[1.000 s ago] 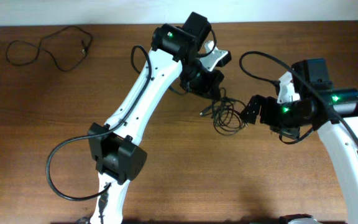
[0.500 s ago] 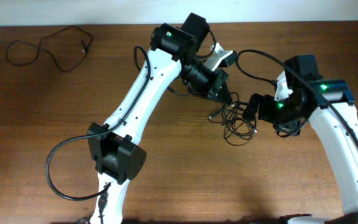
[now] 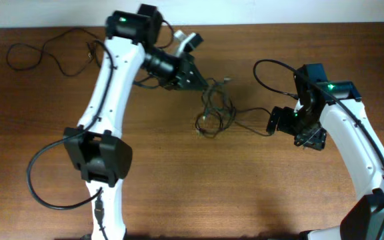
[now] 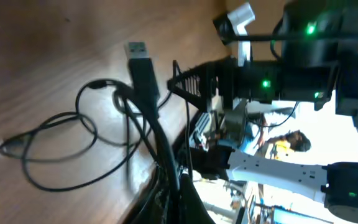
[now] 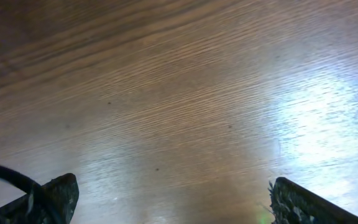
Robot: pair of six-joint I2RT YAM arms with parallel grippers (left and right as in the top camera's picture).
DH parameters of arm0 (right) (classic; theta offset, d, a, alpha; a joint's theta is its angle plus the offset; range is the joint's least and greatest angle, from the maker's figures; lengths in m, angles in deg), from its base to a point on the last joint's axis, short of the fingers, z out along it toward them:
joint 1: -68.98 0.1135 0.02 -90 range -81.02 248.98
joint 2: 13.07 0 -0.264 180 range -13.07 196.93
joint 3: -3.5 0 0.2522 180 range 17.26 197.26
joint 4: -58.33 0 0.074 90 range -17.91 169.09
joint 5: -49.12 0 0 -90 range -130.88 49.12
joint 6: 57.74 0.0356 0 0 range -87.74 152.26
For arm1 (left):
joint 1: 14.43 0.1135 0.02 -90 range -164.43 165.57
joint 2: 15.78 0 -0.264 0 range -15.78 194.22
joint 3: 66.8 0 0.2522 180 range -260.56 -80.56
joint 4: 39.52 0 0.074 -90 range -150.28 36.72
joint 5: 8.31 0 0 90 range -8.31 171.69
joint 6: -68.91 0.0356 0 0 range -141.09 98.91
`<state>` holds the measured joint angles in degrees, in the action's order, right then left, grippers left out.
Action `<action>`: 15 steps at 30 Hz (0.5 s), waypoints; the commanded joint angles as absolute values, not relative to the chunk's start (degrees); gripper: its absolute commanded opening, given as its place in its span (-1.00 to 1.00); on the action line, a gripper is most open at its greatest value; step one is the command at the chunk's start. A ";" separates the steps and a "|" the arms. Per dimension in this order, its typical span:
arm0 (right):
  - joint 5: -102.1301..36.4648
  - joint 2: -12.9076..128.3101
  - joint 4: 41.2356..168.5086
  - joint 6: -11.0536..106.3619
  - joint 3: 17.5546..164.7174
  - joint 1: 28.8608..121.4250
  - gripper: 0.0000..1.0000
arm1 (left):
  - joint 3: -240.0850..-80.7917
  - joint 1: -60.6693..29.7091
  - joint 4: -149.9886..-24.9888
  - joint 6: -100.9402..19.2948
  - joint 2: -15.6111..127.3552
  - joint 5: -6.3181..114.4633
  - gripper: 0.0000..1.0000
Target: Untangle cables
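Beginning nearest the bases, at the right gripper (image 3: pixel 274 123): hovering low over the wooden table (image 3: pixel 179 187), holding both fingers (image 5: pixel 58 194) spread wide apart, clasping nothing. Showing only bare wood grain between them in the right wrist view, plus a black cord (image 5: pixel 5 174) crossing the corner where it is caught round one finger.

Moving farther out, to the cables (image 3: pixel 212 112): hanging in the air as a loose black tangle of loops near the table's middle, between the two grippers, sending two thin strands (image 3: pixel 249 127) rightward to a loop caught round the right gripper's finger.

Farther again, at the left gripper (image 3: pixel 195 79): pinching shut on cords leading up from the tangle's far side, tilting down toward the wood. Showing a USB plug (image 4: pixel 137 53) and several loops above the wood ahead of the closed tips in the left wrist view.

Finishing at the far left corner with a lone cable (image 3: pixel 45 53), lying as a separate wavy line well apart from the tangle.
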<state>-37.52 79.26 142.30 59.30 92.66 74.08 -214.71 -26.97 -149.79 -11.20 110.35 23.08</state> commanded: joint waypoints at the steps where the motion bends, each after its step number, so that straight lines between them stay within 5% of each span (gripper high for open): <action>1: -42.26 79.46 142.74 62.06 92.00 73.71 0.97 | -215.78 -23.14 -149.94 -9.51 110.09 24.63 -1.00; 8: -44.78 79.46 143.20 64.75 92.00 73.71 0.97 | -215.78 -22.62 -146.73 -28.11 110.09 62.51 -1.00; 15: -44.38 79.46 143.24 65.77 91.98 73.71 0.97 | -215.65 -22.94 -146.84 -40.48 110.09 86.44 -1.00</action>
<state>-36.91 79.26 141.89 63.52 92.66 75.20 -214.71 -25.68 -147.30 -30.36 110.35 60.98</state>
